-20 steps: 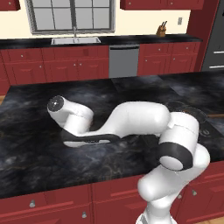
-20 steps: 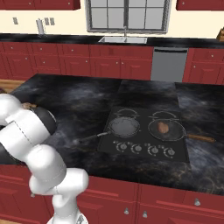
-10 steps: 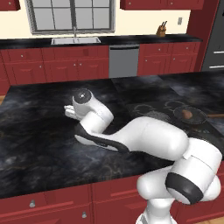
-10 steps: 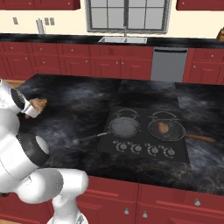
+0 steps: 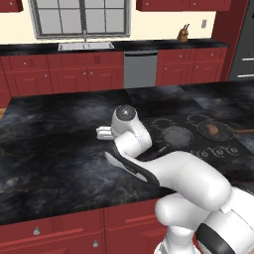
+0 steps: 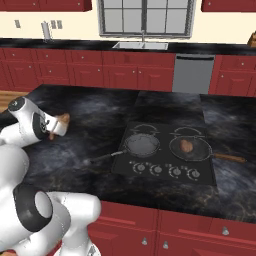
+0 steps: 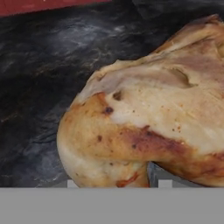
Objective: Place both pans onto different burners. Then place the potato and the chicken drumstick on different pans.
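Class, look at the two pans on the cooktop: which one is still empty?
The left pan in the right base view, whose handle points left over the counter. Its dark bottom is bare, while the right pan holds the reddish-brown potato.

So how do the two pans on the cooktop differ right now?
The right pan holds the potato; the left pan holds nothing. The right pan's handle points right, off the cooktop, while the left pan's handle points left and towards the counter's front edge. Both are round, dark grey, and each sits on its own front burner.
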You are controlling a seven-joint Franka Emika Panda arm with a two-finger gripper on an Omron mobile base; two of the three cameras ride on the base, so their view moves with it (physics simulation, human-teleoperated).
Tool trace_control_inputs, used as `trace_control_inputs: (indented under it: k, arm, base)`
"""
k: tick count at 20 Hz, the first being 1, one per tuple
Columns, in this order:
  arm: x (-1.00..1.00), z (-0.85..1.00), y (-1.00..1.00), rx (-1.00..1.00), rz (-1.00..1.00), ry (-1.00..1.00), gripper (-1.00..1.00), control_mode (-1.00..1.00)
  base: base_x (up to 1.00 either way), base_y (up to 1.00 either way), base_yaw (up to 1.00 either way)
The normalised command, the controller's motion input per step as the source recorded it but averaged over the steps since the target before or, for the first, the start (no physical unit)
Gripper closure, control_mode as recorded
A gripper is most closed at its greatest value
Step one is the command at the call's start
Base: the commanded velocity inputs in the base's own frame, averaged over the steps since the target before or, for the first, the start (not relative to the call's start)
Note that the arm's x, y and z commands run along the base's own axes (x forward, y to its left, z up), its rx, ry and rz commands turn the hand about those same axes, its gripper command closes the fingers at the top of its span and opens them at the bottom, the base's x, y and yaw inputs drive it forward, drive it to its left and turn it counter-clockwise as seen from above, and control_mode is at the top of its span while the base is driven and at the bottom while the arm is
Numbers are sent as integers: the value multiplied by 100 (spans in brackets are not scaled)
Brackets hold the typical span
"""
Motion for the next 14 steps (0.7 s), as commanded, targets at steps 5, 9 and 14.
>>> trace_control_inputs:
  k: [5,9,14]
  arm:
    - [0,0,-63,-20,11,2,100,-100]
    - [0,0,-63,-15,6,7,100,-100]
    - [0,0,-63,-12,5,13,100,-100]
  base:
    - [0,0,0]
    - [0,0,0]
    - [0,0,0]
